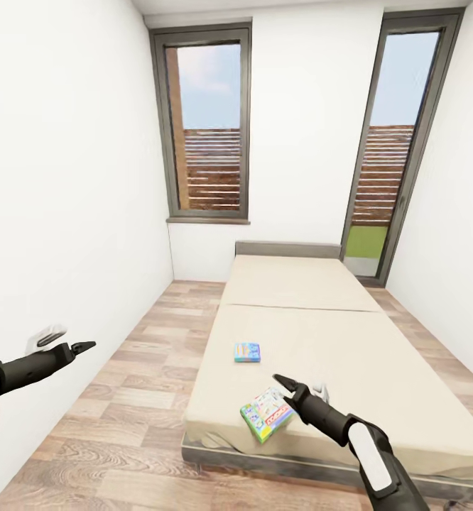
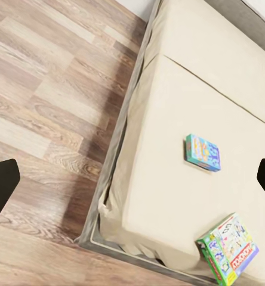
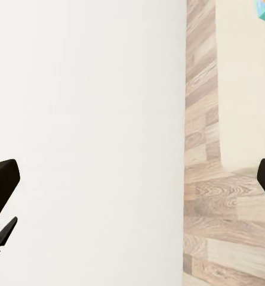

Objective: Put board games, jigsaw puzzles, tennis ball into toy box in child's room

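I count two board games on the bed (image 1: 378, 355): a blue game (image 1: 247, 352) lying flat mid-mattress, and a green game (image 1: 267, 414) near the foot edge, tilted. My right tool (image 1: 287, 388) hangs just beside the green game, fingers spread; I can't tell if it touches. My left tool (image 1: 80, 347) is over the floor (image 1: 123, 419), well apart from the bed, spread too. Two tall windows, white walls, wood planks.

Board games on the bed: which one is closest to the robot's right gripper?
The green-edged game at the bed's near corner, just beside the open right gripper. The blue game lies farther up the mattress.
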